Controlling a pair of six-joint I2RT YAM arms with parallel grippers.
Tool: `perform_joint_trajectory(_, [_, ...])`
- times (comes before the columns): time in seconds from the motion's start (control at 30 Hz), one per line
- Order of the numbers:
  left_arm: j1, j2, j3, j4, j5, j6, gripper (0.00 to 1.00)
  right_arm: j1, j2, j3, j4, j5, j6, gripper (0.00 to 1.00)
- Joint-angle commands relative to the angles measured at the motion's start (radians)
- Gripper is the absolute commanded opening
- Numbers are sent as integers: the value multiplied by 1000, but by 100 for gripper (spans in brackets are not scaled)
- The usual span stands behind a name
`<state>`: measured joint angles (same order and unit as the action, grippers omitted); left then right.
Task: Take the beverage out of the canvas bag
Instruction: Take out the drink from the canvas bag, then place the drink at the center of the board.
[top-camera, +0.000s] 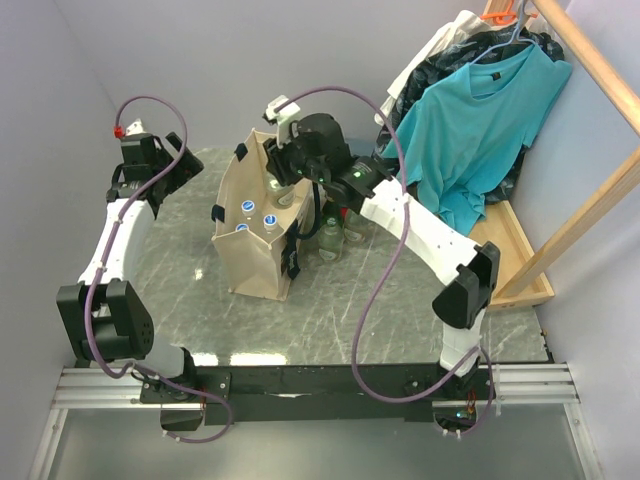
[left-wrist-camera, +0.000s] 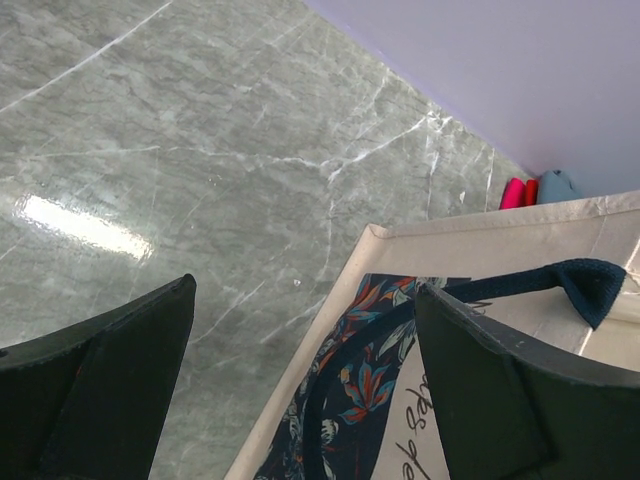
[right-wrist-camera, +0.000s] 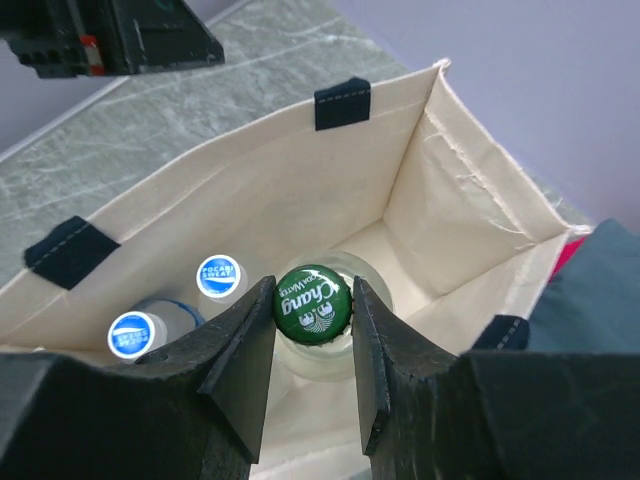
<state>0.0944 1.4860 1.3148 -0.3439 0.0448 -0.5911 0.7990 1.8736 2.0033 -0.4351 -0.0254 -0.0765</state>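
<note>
Your right gripper (right-wrist-camera: 312, 290) reaches down into the canvas bag (right-wrist-camera: 300, 170), its 2 fingers pinching the neck of the green-capped Chang bottle (right-wrist-camera: 312, 305). The bottle stands upright inside the bag, just beside 3 blue-capped bottles (right-wrist-camera: 218, 277). Your left gripper (left-wrist-camera: 305, 290) hangs over the marble table (left-wrist-camera: 200, 150) by the bag's rim, jaws spread wide and holding nothing. Other bottles (top-camera: 330, 240) stand on the table just right of the bag. A teal T-shirt (top-camera: 480, 110) hangs beyond.

Overhead camera: above and behind me, covering the whole worktop (top-camera: 330, 315). Wrist cameras sit close: right looks down into the canvas bag (right-wrist-camera: 300, 170), left at its rim; all share it.
</note>
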Motion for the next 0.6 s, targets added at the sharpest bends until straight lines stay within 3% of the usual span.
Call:
perform_joint_trajectory(0.0, [-7, -62, -2, 37, 6, 4, 96, 16, -155, 25, 193, 24, -29, 0])
perform_joint_trajectory(0.57, [-24, -72, -9, 43, 18, -3, 96, 54, -278, -47, 245, 127, -66, 0])
